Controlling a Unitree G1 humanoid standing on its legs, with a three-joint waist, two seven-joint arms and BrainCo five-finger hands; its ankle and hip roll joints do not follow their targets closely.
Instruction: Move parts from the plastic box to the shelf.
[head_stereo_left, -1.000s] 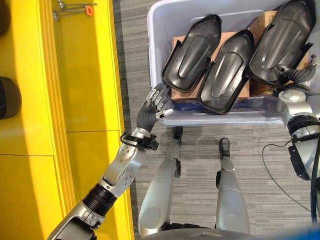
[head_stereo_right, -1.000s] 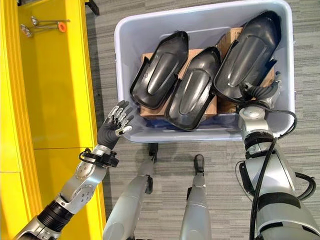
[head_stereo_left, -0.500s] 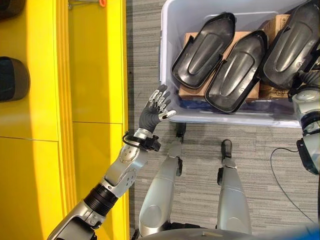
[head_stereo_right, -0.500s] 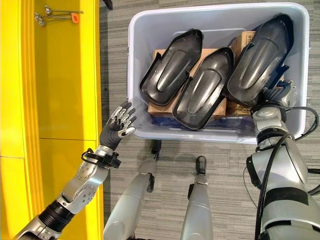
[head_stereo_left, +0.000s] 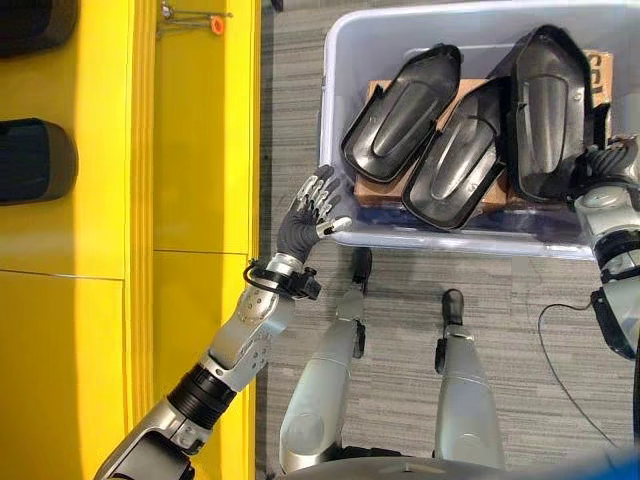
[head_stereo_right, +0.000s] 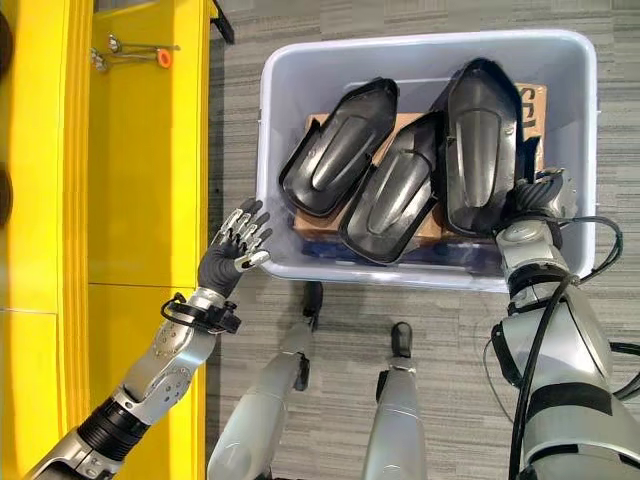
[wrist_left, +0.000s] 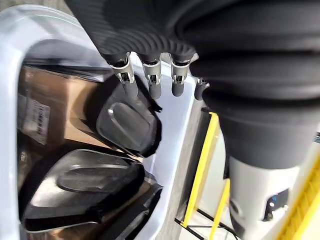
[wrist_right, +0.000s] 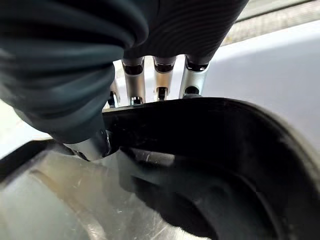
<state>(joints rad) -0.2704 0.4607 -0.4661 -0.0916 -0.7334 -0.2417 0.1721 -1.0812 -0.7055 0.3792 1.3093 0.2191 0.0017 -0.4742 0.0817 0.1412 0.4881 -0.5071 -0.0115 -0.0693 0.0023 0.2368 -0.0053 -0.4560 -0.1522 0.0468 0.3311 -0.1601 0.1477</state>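
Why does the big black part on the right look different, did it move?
Yes. The right black part has turned upright against the cardboard box beneath it, gripped by the right hand inside the plastic box.

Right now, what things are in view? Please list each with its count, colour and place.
plastic box: 1, pale grey, on the floor ahead.
black parts: 3, in the box, side by side, the right one more upright.
cardboard boxes: brown, under the parts; count unclear.
shelf: 1, yellow, to the left.
metal tool with orange piece: on the shelf, far end.
dark objects: 2, at the shelf's left edge.
left hand: open, beside the box's near-left corner.
right hand: pinching the right part's rim.
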